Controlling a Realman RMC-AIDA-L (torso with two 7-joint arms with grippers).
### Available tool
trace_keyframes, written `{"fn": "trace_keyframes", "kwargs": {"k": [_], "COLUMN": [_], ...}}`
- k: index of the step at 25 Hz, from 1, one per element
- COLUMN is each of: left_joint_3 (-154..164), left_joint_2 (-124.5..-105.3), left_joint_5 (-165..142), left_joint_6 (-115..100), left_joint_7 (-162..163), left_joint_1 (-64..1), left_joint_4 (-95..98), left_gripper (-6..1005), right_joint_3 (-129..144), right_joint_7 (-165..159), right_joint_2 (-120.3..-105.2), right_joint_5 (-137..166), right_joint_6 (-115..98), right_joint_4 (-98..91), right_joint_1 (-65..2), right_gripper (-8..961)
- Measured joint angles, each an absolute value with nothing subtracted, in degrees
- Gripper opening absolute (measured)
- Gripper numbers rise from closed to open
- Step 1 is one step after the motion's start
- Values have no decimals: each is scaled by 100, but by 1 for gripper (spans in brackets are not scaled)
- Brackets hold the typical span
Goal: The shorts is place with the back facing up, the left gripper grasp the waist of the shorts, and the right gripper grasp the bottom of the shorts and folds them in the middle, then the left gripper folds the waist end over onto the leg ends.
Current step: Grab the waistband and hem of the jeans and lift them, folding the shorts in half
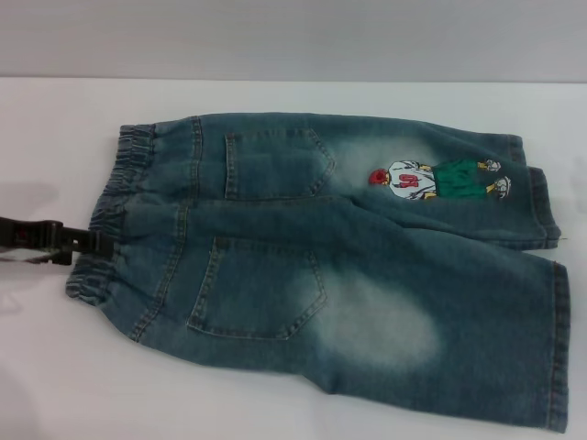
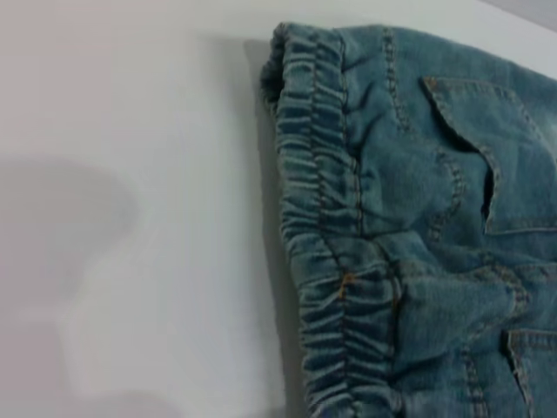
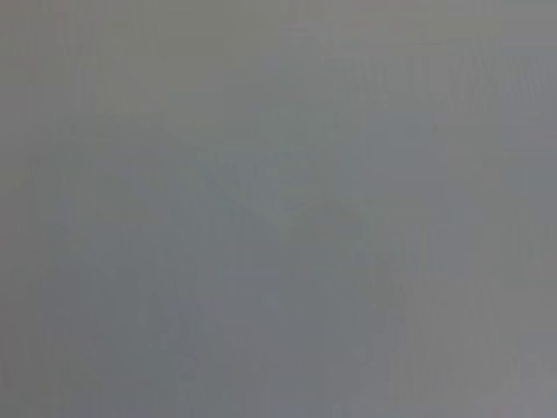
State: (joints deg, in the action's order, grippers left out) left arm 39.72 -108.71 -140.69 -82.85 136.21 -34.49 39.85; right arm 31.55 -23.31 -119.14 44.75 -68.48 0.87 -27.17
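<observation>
The shorts (image 1: 321, 266) lie flat on the white table (image 1: 55, 376), back up, showing two patch pockets and pale bleached patches. The ruffled elastic waist (image 1: 110, 215) is at the left, and it also runs down the middle of the left wrist view (image 2: 335, 252). The bottom of the shorts, the stitched leg ends (image 1: 558, 348), points right, with a cartoon figure patch (image 1: 440, 179) on the far leg. My left gripper (image 1: 92, 244) comes in low from the left edge, its black tip right at the waistband's middle. The right gripper is out of view, and the right wrist view shows only a plain grey surface.
The white table (image 2: 130, 218) stretches bare to the left of the waistband and in front of the shorts. A grey wall (image 1: 293, 37) runs behind the table's far edge. The near leg's hem reaches almost to the head view's right border.
</observation>
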Motion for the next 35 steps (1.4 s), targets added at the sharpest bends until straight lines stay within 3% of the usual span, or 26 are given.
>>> {"fn": "trace_keyframes", "kwargs": {"k": [35], "left_joint_3": [4266], "left_joint_2": [-10813], "left_joint_5": [-14162], "left_joint_6": [-9054], "left_joint_7": [13354], "left_joint_1": [-3574], "left_joint_4": [4054], "left_gripper": [722], "right_joint_3": [3238], "right_joint_7": [-2347], "right_joint_2": [-11926], "right_joint_5": [4445], "right_joint_6": [-6846], "right_joint_4": [106], "right_joint_1": [-2689], "right_gripper": [517]}}
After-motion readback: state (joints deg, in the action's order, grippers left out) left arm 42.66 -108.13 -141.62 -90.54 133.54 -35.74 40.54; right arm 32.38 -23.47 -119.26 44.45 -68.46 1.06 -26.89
